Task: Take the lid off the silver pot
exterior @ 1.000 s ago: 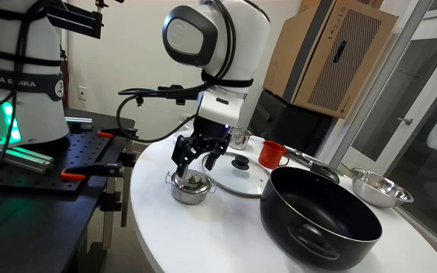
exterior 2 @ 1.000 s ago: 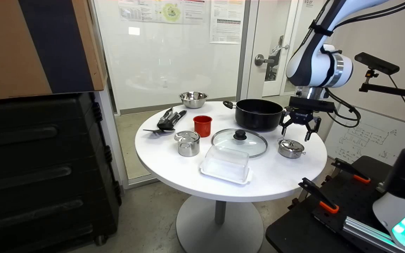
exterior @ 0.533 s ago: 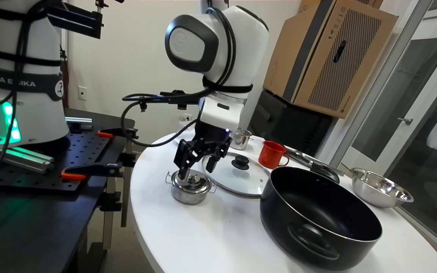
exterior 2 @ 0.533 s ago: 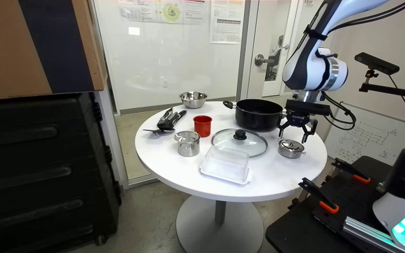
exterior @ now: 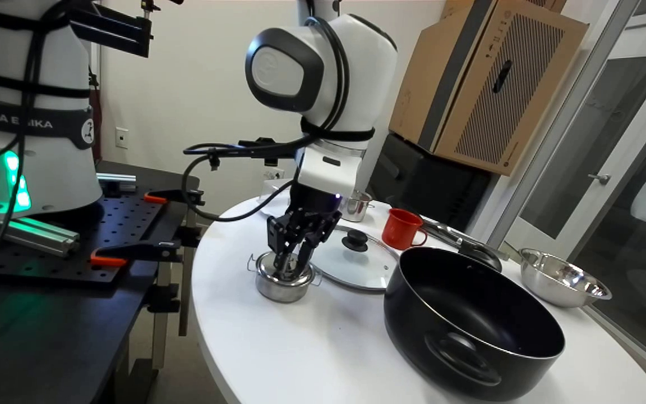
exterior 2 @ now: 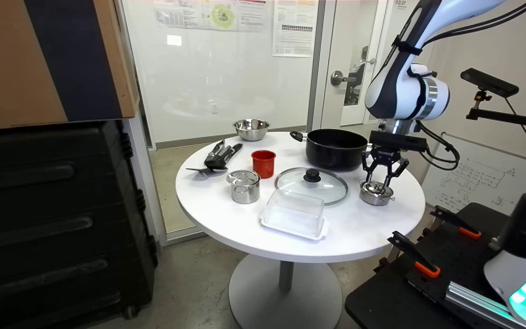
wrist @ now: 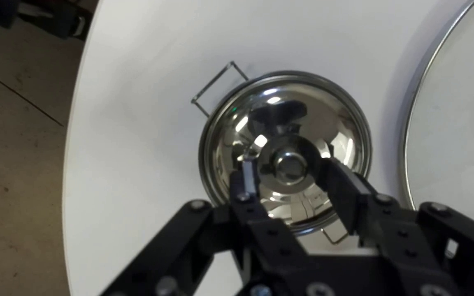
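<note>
The small steel silver pot point(exterior: 281, 293) stands upright near the table edge with its round shiny lid point(exterior: 266, 262) seated on it. Pot point(exterior 2: 376, 200) and lid point(exterior 2: 374, 190) also show in an exterior view. In the wrist view the lid point(wrist: 319, 113) fills the middle, with its centre knob point(wrist: 290, 168) between my fingers. My gripper point(wrist: 289, 163) points down over the lid, partly closed, with a visible gap on each side of the knob. In both exterior views the fingertips of the gripper point(exterior: 289, 271) point(exterior 2: 377, 184) are down at the lid's top. Whether they touch the lid I cannot tell.
A large glass lid point(exterior: 337, 261) lies close beside the pot. A big black pot point(exterior: 469, 325), a red mug point(exterior: 403, 229), a silver cup point(exterior 2: 245, 192), a clear-covered butter dish point(exterior 2: 292, 217), utensils point(exterior 2: 221, 155) and a steel bowl point(exterior 2: 251, 130) stand on the round white table point(exterior 2: 359, 233).
My gripper has come down onto the lid, and its fingers have drawn much closer together around the knob. The silver pot with its lid has shifted very slightly.
</note>
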Action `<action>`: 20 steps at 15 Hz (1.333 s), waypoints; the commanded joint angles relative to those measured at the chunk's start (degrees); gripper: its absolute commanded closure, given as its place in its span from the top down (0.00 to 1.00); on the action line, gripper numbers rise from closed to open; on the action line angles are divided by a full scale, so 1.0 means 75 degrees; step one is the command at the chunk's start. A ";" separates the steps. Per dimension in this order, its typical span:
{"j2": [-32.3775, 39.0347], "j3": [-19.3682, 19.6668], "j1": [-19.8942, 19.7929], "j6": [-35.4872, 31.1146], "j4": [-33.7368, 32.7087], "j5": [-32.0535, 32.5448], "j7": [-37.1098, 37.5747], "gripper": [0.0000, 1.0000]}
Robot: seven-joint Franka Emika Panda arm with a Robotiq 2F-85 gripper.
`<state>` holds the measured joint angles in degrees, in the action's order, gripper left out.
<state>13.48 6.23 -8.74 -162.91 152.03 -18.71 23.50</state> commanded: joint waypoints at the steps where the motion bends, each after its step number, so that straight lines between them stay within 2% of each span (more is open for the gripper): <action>1: 0.0103 -0.0059 0.0056 -0.0175 -0.0055 -0.0309 -0.0142 0.16; 3: 0.0072 -0.0060 0.0058 -0.0156 -0.0063 -0.0330 -0.0139 0.01; 12: 0.0032 -0.0047 0.0064 -0.0108 -0.0075 -0.0386 -0.0102 0.00; 13: -0.0012 -0.0043 0.0060 -0.0063 -0.0058 -0.0380 -0.0113 0.26; 15: -0.0113 -0.0080 0.0041 0.0006 -0.0011 -0.0417 -0.0174 0.33; 20: -0.0217 -0.0190 0.0055 0.0019 0.0097 -0.0463 -0.0240 0.69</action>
<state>13.33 5.37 -8.73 -162.89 151.61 -20.10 23.49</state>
